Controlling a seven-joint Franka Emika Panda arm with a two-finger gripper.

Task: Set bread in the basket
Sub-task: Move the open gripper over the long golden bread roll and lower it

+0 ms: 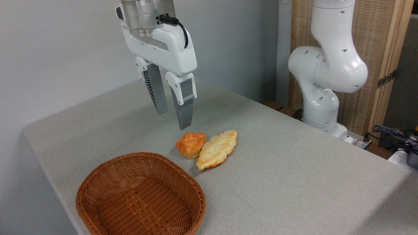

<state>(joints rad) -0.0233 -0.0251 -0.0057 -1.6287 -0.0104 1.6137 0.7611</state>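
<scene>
Wicker basket [140, 195] sits at the front left of the grey table [294, 169], nothing in it. Just past its far rim there's a little orange bun [191, 144] touching the braided loaf [217, 149] on its right, both lying on the cloth. The gripper [173, 120] hangs above them with jaws apart, holding nothing.
</scene>
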